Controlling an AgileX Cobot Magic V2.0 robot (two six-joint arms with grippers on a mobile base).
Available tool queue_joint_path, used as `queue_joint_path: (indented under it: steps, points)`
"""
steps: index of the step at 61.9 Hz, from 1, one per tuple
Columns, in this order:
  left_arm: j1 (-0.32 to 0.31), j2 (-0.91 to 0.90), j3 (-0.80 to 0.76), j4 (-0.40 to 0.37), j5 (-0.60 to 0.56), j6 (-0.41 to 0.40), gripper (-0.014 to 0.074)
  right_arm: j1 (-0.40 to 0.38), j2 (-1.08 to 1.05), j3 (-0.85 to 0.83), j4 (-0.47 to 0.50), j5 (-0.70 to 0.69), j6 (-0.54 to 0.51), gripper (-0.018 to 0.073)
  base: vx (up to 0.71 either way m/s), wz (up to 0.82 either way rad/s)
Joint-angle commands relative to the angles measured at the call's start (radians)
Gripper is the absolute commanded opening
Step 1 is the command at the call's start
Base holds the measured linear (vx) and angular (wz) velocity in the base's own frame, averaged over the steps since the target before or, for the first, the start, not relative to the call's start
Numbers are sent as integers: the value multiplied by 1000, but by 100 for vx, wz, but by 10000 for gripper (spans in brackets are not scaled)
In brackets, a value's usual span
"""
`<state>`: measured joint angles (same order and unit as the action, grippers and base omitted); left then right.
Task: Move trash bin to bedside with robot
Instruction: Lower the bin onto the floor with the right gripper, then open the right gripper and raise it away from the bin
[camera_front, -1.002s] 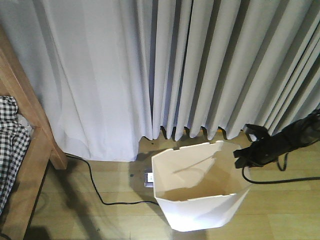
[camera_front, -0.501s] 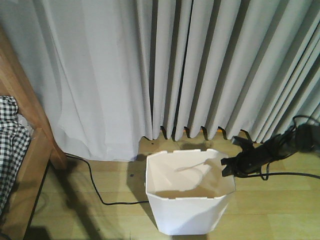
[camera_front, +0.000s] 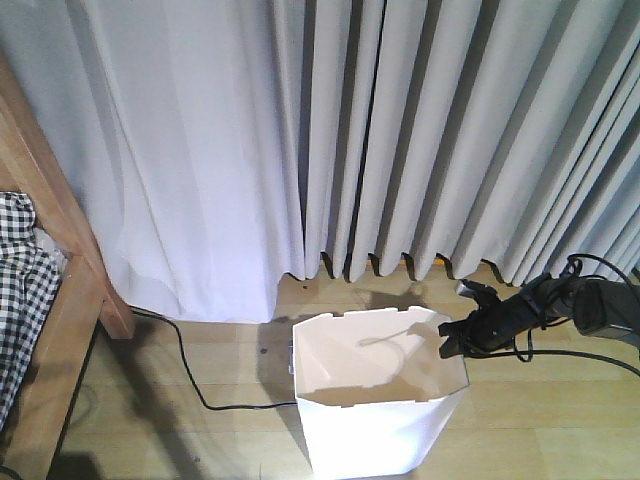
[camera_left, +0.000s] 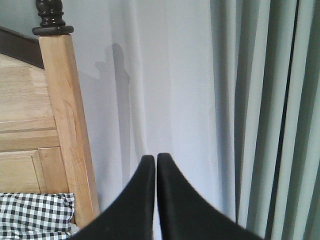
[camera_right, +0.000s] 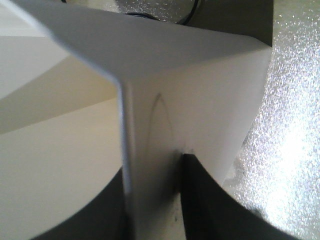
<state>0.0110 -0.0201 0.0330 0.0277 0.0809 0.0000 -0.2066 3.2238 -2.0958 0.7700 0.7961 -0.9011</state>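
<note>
Since 1.0 s ago, the trash bin (camera_front: 375, 395) has barely moved sideways. Right pincer (camera_front: 447, 342) clamps its right rim wall. Left pincer (camera_left: 151, 165) is closed, holding nothing, facing the curtain (camera_left: 200, 90).

The trash bin (camera_front: 375, 400) base runs off frame; the bed (camera_front: 40, 300) seems mostly cropped.
</note>
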Motion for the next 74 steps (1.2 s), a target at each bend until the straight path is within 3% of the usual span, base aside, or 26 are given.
queue_joint_path:
  steps: [1, 13, 25, 55, 65, 74]
  points:
    - [-6, -8, 12, -9, -75, -14, -6, -2, 32, -46, 79, 145, 12, 22, 0, 0]
    - [-6, -8, 12, -9, -75, -14, -6, -2, 54, -57, 46, 145, 37, 62, 0, 0]
    - [-6, -8, 12, -9, -75, -14, -6, -2, 56, -57, -61, 129, 99, 148, 0, 0]
    - [-6, -8, 12, -9, -75, -14, -6, -3, 56, -57, -119, 104, 148, 478, 0, 0]
    - [-6, -8, 12, -9, -75, -14, -6, -4, 56, -57, -186, 60, 176, 510, 0, 0]
    - [-6, -8, 12, -9, -75, -14, -6, -5, 56, -57, -201, 101, 179, 510, 0, 0]
